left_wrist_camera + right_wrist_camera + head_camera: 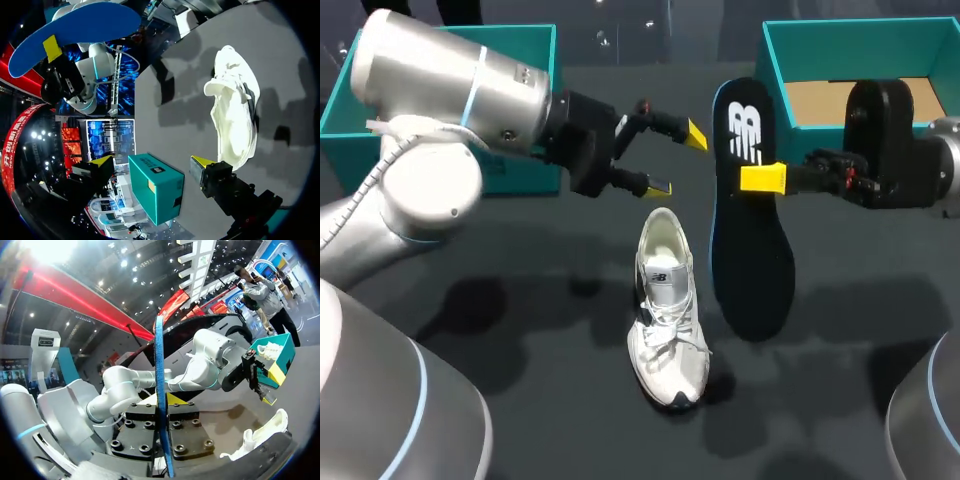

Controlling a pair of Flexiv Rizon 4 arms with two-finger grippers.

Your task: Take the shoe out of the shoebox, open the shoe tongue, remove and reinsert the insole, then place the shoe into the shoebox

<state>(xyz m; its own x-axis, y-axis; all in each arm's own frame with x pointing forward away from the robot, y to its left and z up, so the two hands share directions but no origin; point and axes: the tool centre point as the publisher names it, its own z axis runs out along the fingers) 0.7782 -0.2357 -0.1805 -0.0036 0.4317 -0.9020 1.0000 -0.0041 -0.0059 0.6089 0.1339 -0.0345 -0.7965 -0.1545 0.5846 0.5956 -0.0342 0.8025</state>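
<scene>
Right pincer (763,178) clamping insole (750,270), left pincer (678,161) agape, empty, white shoe (667,330) on table (520,330) between, teal shoebox (775,70) behind

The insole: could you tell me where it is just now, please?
In the head view the insole hangs in the right gripper, above the table, just right of the white shoe and near the right-hand shoebox.

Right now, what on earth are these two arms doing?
The right claw is shut on a dark, blue-edged insole, holding it up beside the white shoe, which sits on the table. The left claw is open and empty, near the shoe's heel opening. Teal shoeboxes stand at the table's far side.
</scene>
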